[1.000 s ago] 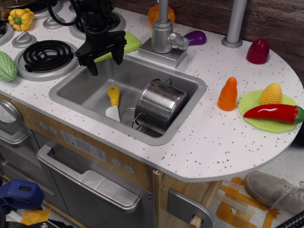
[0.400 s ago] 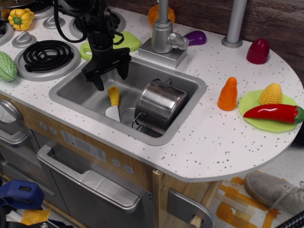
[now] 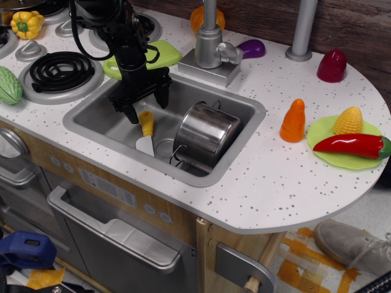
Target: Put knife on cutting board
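The knife [image 3: 146,129], with a yellow-orange handle and a short white blade, lies on the floor of the steel sink [image 3: 235,104], blade toward the front. My black gripper [image 3: 145,111] is open and hangs just above the handle, one finger on each side of it. The light-green cutting board [image 3: 160,54] lies on the counter behind the sink's far left corner, partly hidden by my arm.
A steel pot [image 3: 204,133] lies tipped on its side in the sink right of the knife. The faucet [image 3: 211,43] stands behind the sink. Stove burners [image 3: 60,68] are at the left. An orange carrot toy [image 3: 293,121] and a lime plate [image 3: 342,152] with corn and red pepper are at the right.
My gripper has come down from above the sink's far left rim into the sink and moved right, ending over the knife handle. The knife has not moved.
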Controlling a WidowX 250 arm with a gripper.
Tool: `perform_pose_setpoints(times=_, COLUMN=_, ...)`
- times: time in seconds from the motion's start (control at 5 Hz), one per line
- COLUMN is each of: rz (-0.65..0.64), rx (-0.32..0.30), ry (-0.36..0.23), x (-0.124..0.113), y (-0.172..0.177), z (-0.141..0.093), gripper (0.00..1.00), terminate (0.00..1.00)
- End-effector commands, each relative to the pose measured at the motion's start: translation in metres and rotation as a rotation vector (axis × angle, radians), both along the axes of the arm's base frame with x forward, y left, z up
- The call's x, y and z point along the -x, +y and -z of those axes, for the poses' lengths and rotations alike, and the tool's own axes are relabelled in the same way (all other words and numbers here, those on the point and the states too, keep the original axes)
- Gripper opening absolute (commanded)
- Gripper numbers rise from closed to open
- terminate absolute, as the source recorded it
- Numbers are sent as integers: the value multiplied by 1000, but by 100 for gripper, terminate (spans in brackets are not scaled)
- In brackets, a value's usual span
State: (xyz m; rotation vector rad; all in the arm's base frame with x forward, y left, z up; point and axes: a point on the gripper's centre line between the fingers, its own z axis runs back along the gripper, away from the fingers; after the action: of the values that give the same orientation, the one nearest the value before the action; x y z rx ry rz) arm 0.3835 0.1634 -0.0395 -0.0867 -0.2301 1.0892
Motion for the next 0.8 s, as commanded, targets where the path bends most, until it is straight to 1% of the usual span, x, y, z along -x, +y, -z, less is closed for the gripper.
perform_pose_setpoints(times=0.0, rz=0, rx=36, ry=-39, x=-5, y=6, z=-7, gripper=100, terminate=0)
perform_pose_setpoints(times=0.2, rz=-5, rx=73, ry=-35, x=-3, y=1, z=0, gripper=100, terminate=0)
perform_pose_setpoints(times=0.4, rz=-38, rx=156, ry=3, x=-1, y=-1, z=6, gripper=100, terminate=0)
perform_pose_setpoints(times=0.6, rz=-54, rx=185, ry=8, x=0, y=-1, z=12, gripper=100, terminate=0)
